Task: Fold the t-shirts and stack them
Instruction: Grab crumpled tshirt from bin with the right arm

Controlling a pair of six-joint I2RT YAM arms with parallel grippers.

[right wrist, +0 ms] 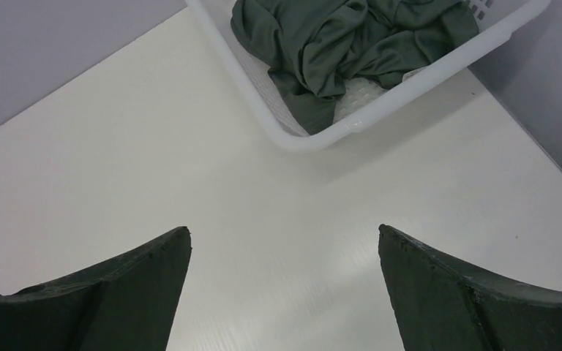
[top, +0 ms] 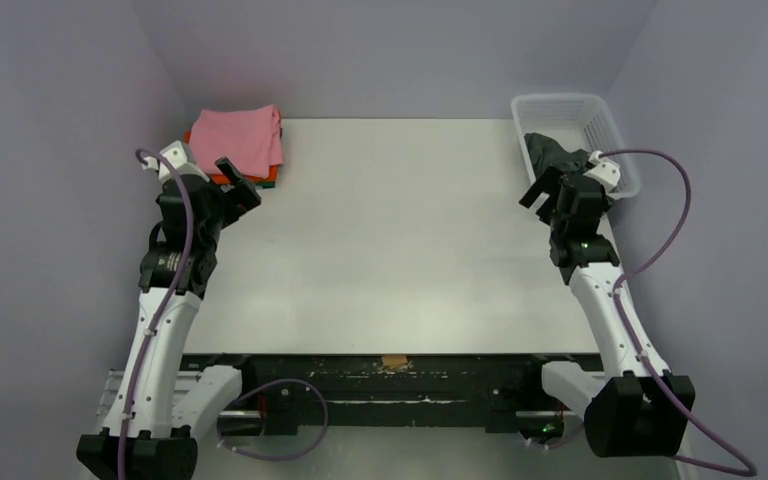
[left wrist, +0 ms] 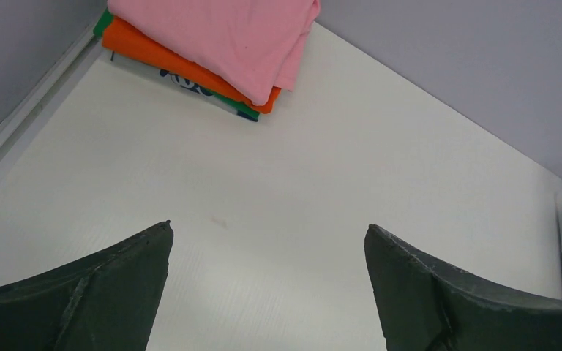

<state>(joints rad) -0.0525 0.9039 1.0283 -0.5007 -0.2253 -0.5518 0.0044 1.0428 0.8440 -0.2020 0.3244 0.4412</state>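
The white table is the biggest thing, and a white basket with little holes sits on its far corner; the right arm reaches up close to the basket, and the left arm stands well away from the basket, on the other side of the table; a grey shirt lies crumpled inside the basket, filling the end nearest the right arm; a neat pile of folded clothes sits far to the left of the basket, along the same far edge; the pink shirt is on top of that pile, the orange shirt is right under it, and below come a green layer and a white layer with blue marks; the right fingers hang just in front of the basket, spread wide apart, and hold nothing; the left fingers are far from the basket, just beside the pile, spread wide too, with nothing between them.
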